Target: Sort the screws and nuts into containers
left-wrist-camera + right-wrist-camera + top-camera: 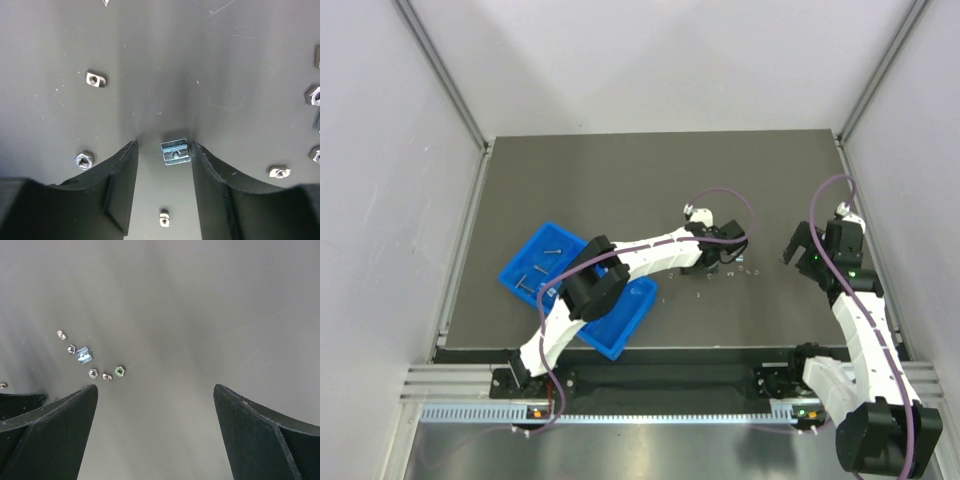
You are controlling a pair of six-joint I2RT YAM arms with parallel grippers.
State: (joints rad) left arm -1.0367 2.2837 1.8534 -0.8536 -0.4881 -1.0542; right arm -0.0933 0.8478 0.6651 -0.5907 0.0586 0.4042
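- Nut [175, 151], square and of shiny plated steel with a threaded centre hole, lies flat between the left gripper's [165, 146] black fingers. It sits close to one finger with a gap to the other, and the jaws are apart, not clamped.
- Just outside one finger is a hex nut [84, 160] on the matt dark table [225, 75].
- Right gripper [155, 387] is spread wide and holds nothing. A cluster of small nuts [84, 355] lies ahead of it, off toward one finger.
- Blue plastic tray [535, 255], well to the left of the left gripper, holds thin screws [555, 250].

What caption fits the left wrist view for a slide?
Left gripper, jaws open, straddling a square nut on the dark table; other nuts lie scattered around.
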